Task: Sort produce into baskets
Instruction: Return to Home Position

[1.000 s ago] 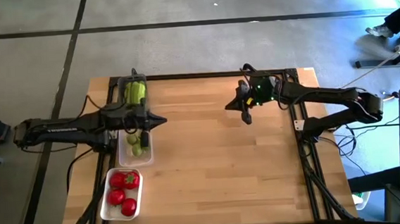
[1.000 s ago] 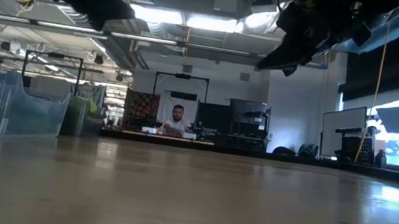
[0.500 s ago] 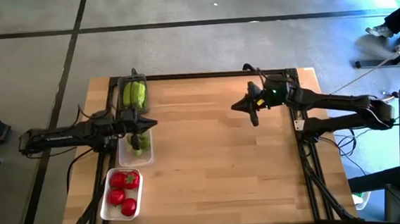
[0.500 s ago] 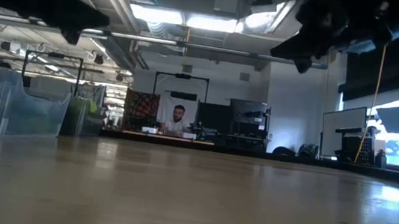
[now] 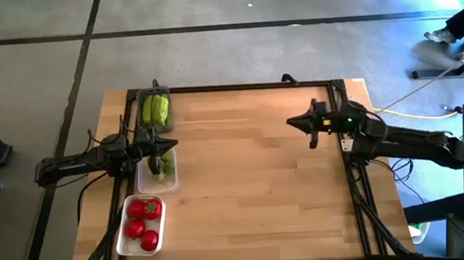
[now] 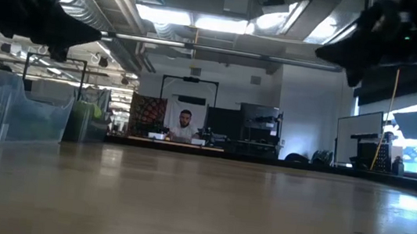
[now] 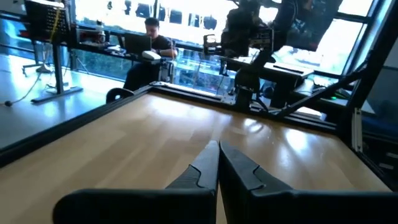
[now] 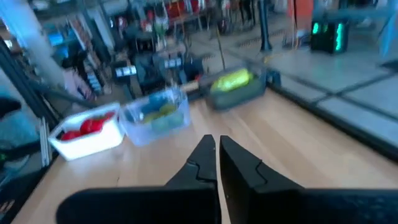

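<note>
Three baskets stand in a row along the table's left edge. The dark grey one (image 5: 155, 109) at the far end holds light-green cucumbers (image 8: 231, 79). The clear one (image 5: 157, 170) holds small green fruits (image 8: 158, 112). The white one (image 5: 141, 226) holds red tomatoes (image 5: 142, 218). My left gripper (image 5: 173, 144) is shut and empty above the clear basket; it also shows in its wrist view (image 7: 217, 149). My right gripper (image 5: 292, 122) is shut and empty above the table's far right; it shows in its wrist view too (image 8: 216, 144).
Bare wooden tabletop (image 5: 252, 186) spreads between the baskets and the right arm. A black frame (image 5: 245, 86) runs along the table's far edge and right side. A person (image 6: 184, 126) sits at a desk far behind the table.
My left gripper has drawn back toward the table's left edge, over the clear basket. My right gripper has drawn back toward the table's right edge. Both stay shut.
</note>
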Tool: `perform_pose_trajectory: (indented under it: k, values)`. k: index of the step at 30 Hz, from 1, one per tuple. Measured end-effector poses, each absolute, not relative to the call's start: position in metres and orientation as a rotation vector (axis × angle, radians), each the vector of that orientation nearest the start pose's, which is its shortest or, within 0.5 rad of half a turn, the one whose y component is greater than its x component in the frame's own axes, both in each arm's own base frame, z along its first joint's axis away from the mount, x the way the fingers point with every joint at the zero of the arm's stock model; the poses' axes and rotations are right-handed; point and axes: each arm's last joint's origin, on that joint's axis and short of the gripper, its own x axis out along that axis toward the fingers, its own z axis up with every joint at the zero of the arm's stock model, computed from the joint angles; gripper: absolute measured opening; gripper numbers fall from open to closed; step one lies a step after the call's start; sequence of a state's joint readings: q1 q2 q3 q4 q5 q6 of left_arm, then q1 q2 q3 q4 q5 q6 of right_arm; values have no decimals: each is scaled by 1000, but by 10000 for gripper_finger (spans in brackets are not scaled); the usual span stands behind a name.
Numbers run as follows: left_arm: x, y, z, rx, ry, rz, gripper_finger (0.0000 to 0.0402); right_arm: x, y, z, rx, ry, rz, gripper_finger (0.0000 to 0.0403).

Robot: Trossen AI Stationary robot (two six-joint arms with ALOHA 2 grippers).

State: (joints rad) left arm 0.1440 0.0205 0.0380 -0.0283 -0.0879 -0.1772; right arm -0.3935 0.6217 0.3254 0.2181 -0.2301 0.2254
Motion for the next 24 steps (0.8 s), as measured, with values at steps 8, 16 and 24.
perform_pose_trajectory:
  k: [8, 16, 24]
  values:
    - [93, 19, 172, -165, -17, 331, 13, 117, -43, 220, 230, -17, -199, 10]
    - [93, 19, 172, -102, -3, 330, 9, 100, -37, 195, 280, -79, -244, 10]
    - [93, 19, 172, -104, -3, 330, 12, 92, -36, 176, 316, -142, -301, 10]
